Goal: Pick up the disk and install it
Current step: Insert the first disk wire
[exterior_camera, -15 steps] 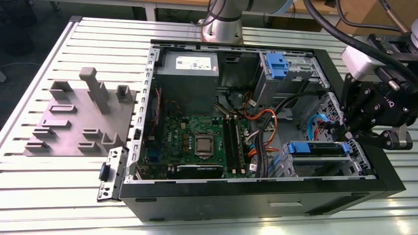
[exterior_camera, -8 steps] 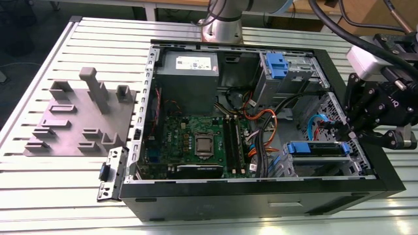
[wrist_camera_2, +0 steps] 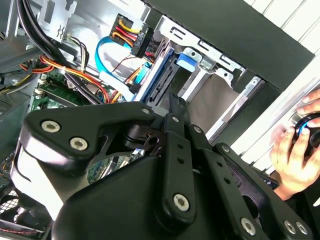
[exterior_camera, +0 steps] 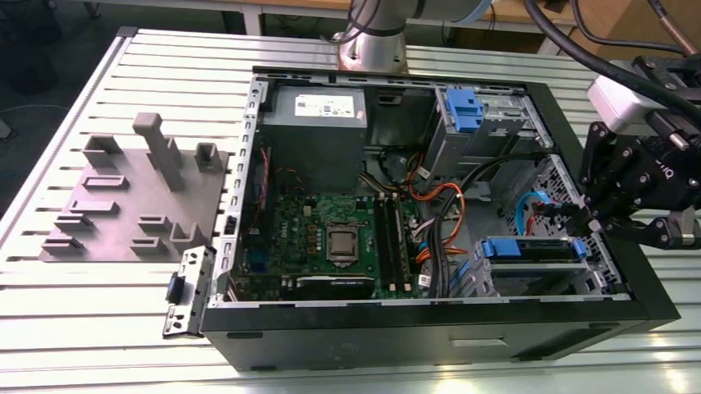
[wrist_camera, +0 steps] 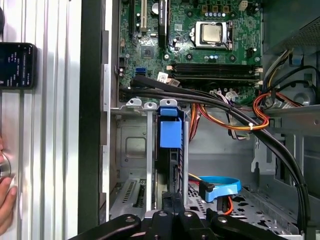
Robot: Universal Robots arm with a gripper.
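— Disk (exterior_camera: 531, 250) sits in the bay (exterior_camera: 515, 279) at the case's (exterior_camera: 438, 328) front corner, on the exterior view's right, blue frame up.
— And the gripper (exterior_camera: 584, 223)?
— Fingers pressed together, tips at the disk's outer edge (wrist_camera: 170, 135). I judge nothing is pinched.
— Risks?
— If it's not square in the rails, a push could jam it. The blue cable (wrist_camera: 220, 185) and orange wires (wrist_camera: 240, 120) lie close and could snag.
— Do the views differ?
— The first wrist view looks straight down the bay's rails. The second wrist view shows the tips (wrist_camera_2: 175, 105) at the disk (wrist_camera_2: 160, 82) and a person's hand (wrist_camera_2: 295, 150) beside the case. The exterior view gives the whole case.
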